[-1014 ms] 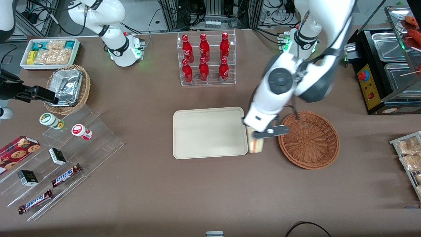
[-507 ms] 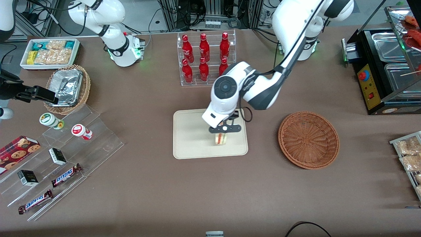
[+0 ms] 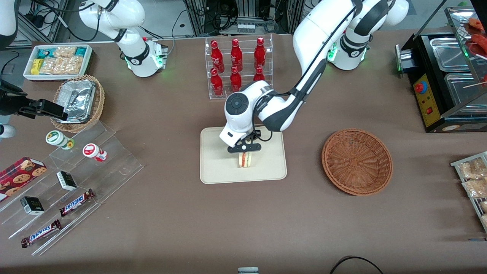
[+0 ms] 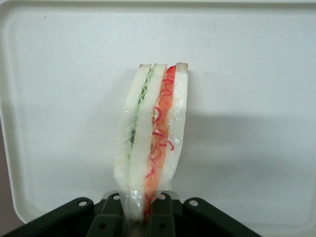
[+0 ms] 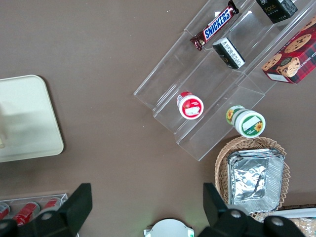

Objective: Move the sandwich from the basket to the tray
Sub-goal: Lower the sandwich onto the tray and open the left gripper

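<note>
The sandwich (image 3: 245,160), a wrapped white-bread wedge with red and green filling (image 4: 150,143), hangs in my left gripper (image 3: 244,147) over the middle of the cream-beige tray (image 3: 217,167). The gripper (image 4: 143,215) is shut on the sandwich's narrow end, a finger on each side of it. I cannot tell whether the sandwich's lower edge touches the tray (image 4: 252,98). The reddish-brown wicker basket (image 3: 357,161) sits beside the tray toward the working arm's end, with nothing in it.
A clear rack of red bottles (image 3: 237,66) stands farther from the front camera than the tray, close to the arm's elbow. Acrylic steps with snacks (image 3: 72,179), a foil-filled tan basket (image 3: 78,101) and a white snack bin (image 3: 57,61) lie toward the parked arm's end. A hot-food warmer (image 3: 445,76) stands toward the working arm's end.
My gripper carried the sandwich from between basket and tray, across the tray's rim, to over the tray's middle. The basket stays where it was.
</note>
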